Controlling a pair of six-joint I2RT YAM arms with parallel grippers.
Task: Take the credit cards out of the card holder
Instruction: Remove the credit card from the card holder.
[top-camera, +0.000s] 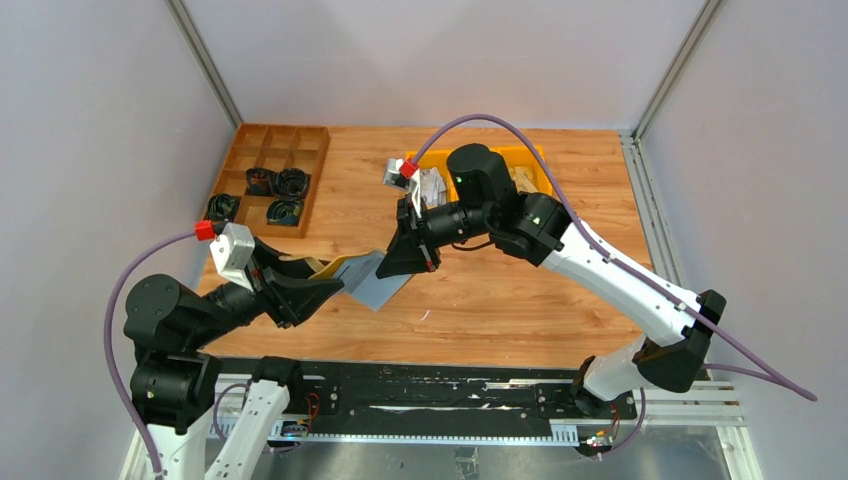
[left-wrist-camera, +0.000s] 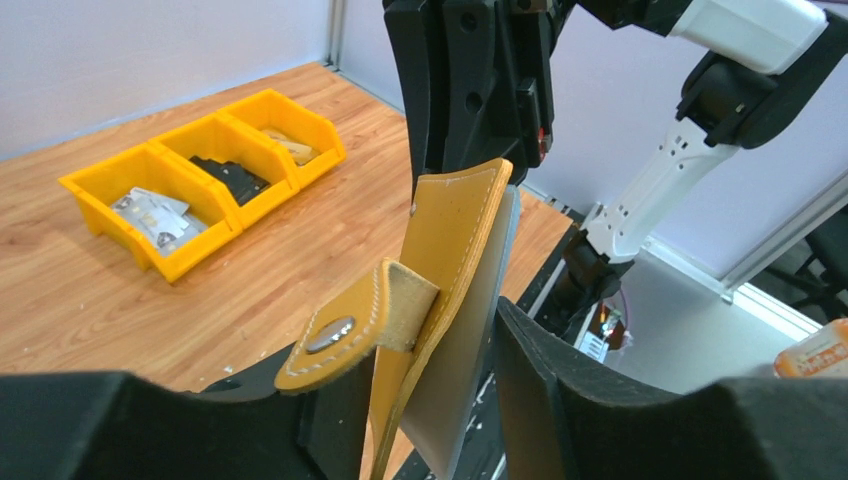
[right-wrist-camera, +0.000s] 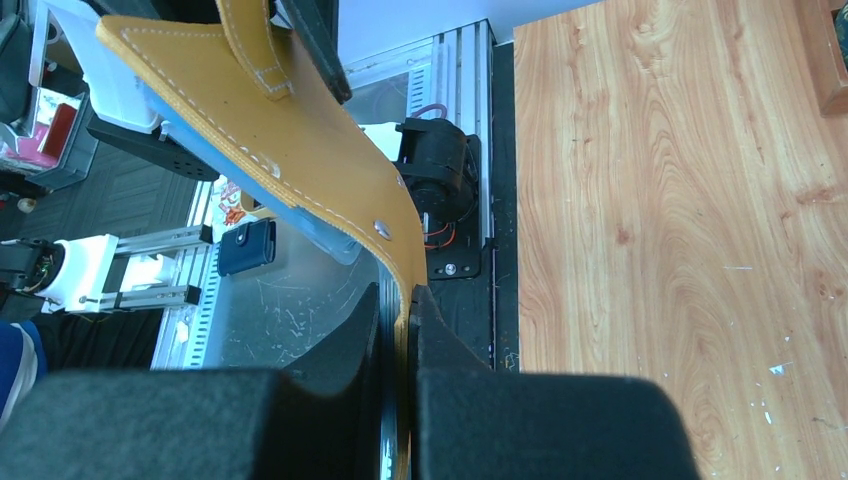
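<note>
The card holder (top-camera: 362, 280) hangs open in the air above the near part of the desk (top-camera: 500, 290), showing its mustard outer face and grey-blue lining (snap tab (left-wrist-camera: 345, 335) undone). At its left end the left end effector (top-camera: 318, 287) is closing on it; the right end effector (top-camera: 408, 262) pinches the opposite flap's edge. Three yellow bins (top-camera: 522, 153) sit well behind
</note>
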